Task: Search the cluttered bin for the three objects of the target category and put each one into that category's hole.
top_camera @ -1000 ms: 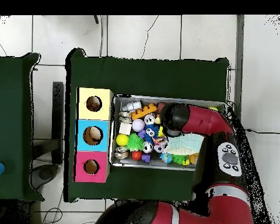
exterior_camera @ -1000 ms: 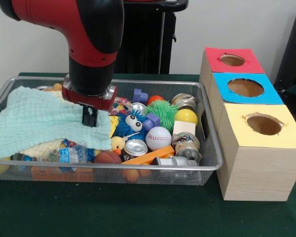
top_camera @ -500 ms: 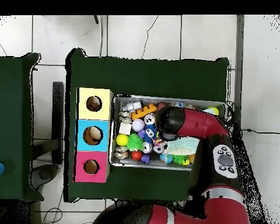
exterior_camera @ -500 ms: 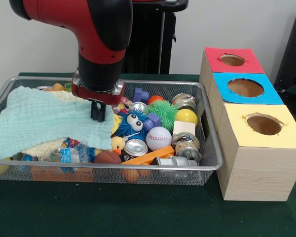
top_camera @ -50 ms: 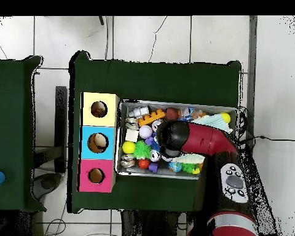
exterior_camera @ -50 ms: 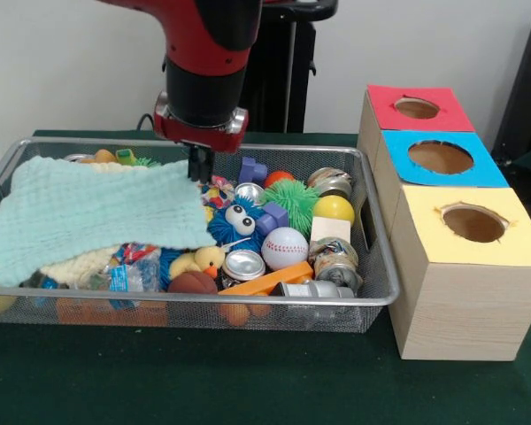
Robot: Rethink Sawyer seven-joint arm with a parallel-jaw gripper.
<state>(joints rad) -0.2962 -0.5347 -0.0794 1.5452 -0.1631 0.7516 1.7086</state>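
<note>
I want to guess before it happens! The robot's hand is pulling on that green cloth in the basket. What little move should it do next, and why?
Probably keep dragging the light green cloth a bit further, then let go. The gripper looks shut on the cloth's corner, lifted above the wire bin, yet the cloth still covers most of one half, hiding what lies under it. Which objects it is hunting, I cannot tell.

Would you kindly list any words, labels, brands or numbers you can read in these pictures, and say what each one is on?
None can be read.
The crumpled clear plastic bottle with a blue label at the front of the wire mesh bin: print is too blurred to read.
The dented silver cans near the white baseball: markings too small to make out.
The red, blue and yellow tops of the wooden boxes carry no lettering, only holes.
</note>
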